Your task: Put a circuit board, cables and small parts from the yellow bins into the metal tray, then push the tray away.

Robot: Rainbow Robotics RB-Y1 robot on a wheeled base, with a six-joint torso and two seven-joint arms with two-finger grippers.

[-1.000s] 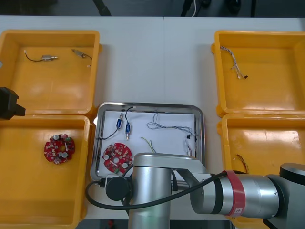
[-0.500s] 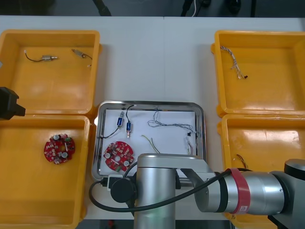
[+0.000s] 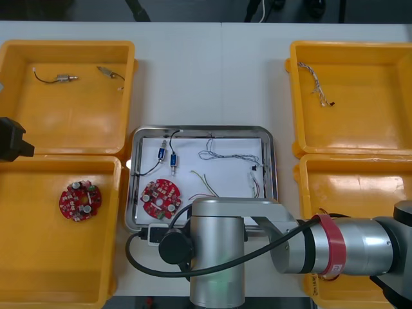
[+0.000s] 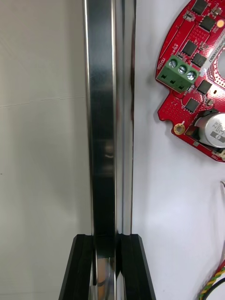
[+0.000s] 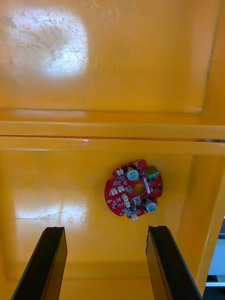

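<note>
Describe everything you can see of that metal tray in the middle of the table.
The metal tray is a shiny rectangle with rounded corners, raised rim and white inside, lying flat on the table between the yellow bins. It holds a round red circuit board, small metal parts with a black cable, a twisted blue and white cable and a red and yellow cable. The right gripper is shut on its near rim.

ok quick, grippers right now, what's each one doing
Left gripper: open, holding nothing, above a yellow bin.
Right gripper: shut on the rim of the metal tray.
</note>
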